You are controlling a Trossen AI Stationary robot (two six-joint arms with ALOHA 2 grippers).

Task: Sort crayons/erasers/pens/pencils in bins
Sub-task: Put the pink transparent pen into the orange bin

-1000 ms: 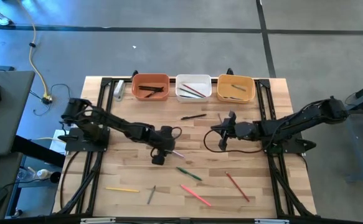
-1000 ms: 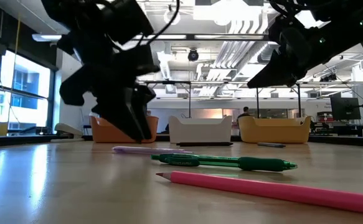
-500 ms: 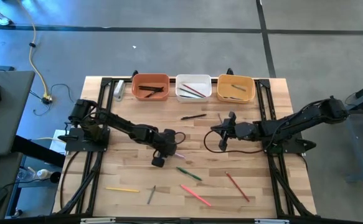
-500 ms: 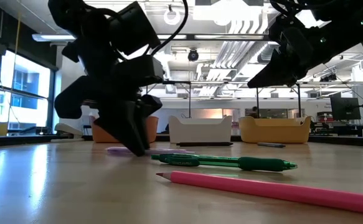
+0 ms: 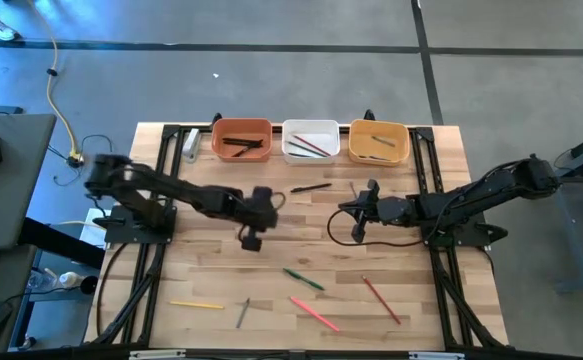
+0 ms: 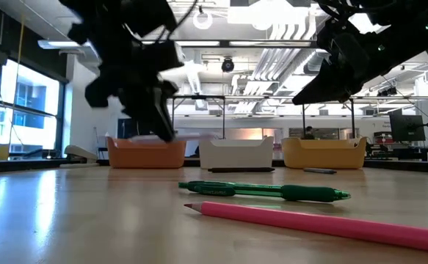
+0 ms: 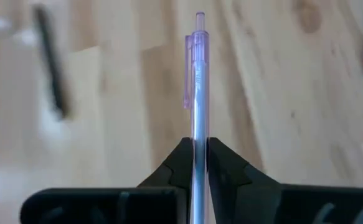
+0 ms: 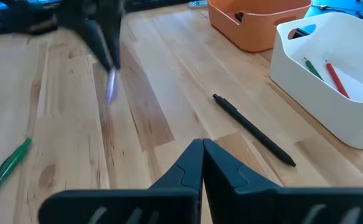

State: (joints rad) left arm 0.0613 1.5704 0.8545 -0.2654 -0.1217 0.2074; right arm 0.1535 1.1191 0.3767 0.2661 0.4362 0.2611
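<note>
Now that we have lifted the purple pen (image 7: 195,93) off the table, one more item is on its way to a bin.

Our left gripper (image 7: 195,152) pinches it, barrel jutting ahead of the fingertips; right gripper (image 8: 201,155) waits pressed together; beyond stand the orange bin (image 5: 241,139), white bin (image 5: 310,141), yellow bin (image 5: 378,142).
</note>
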